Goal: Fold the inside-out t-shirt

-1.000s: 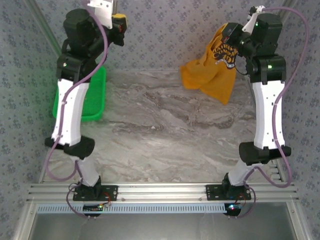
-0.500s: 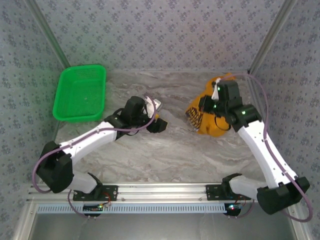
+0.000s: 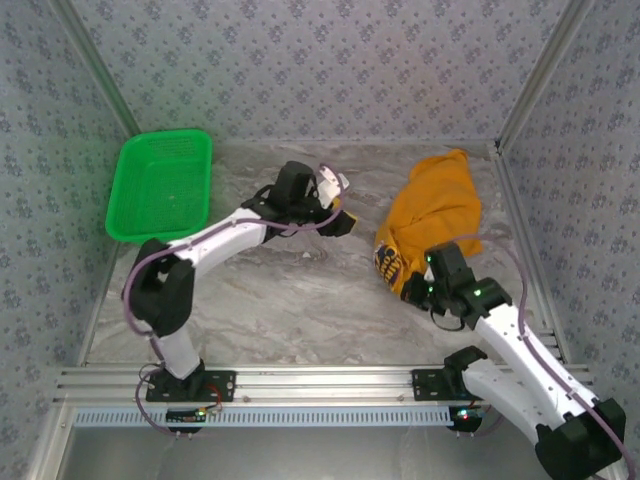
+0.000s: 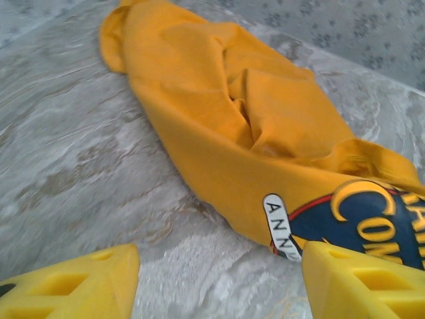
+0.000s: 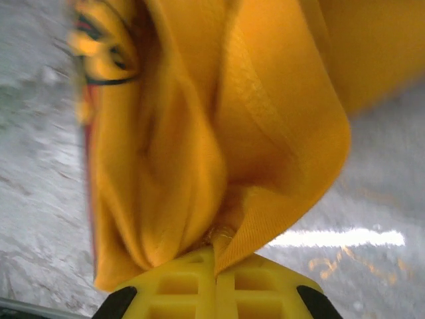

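The orange-yellow t-shirt (image 3: 440,205) lies bunched on the right of the marble tabletop (image 3: 280,290). The right gripper (image 3: 410,290) pinches its near end between pressed-together fingers (image 5: 255,282); the left gripper (image 3: 342,218), fingers (image 4: 73,282) spread, hovers just left of it

My left arm: elbow bent back above its base, forearm stretched far and toward centre. Left gripper (image 3: 341,218) held low, jaws wide apart, yellow fingertips (image 4: 73,282) well separated, nothing between them. My right arm: long link lying low from the base side, forearm angled in toward centre, wrist tipped down. Right gripper (image 3: 412,291) jaws pressed together, pads (image 5: 192,282) touching, fold of t-shirt (image 3: 440,205) pinched between.
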Controlling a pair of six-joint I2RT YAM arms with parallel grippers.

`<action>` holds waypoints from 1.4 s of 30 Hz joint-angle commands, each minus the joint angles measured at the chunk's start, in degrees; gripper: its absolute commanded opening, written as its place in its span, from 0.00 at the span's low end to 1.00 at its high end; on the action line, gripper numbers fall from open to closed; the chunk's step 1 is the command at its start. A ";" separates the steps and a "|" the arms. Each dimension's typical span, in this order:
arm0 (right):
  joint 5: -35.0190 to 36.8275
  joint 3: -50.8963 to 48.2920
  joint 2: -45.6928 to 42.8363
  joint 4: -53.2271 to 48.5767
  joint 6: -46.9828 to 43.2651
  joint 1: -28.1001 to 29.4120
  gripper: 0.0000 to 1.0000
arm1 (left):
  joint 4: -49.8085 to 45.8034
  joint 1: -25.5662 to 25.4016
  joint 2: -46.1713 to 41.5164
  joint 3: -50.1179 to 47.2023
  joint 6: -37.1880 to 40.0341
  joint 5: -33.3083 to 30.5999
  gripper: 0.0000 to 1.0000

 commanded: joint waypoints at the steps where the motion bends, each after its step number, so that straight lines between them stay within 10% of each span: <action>1: -5.94 -8.88 -0.59 4.96 12.55 2.72 0.00 | -4.73 -1.46 5.15 7.62 8.42 7.17 0.65; 5: -7.27 -11.57 0.09 6.72 13.95 4.73 0.01 | -7.33 -2.85 9.32 13.36 9.39 9.80 0.66; 8: -6.44 -8.87 -0.04 1.81 10.53 3.77 0.41 | -8.58 -3.83 10.83 15.64 9.06 12.07 0.66; 13: -7.39 -0.34 -0.13 -8.97 6.22 -4.26 0.55 | -9.76 -4.18 9.09 12.98 8.38 11.84 0.66; 32: -8.18 11.42 4.99 -12.67 -6.32 -41.25 0.68 | -25.32 -14.82 26.37 39.42 31.46 7.61 0.73; 42: -14.00 10.15 6.35 -11.11 -10.05 -48.68 0.69 | -36.95 -16.60 34.84 51.25 38.71 -0.39 0.67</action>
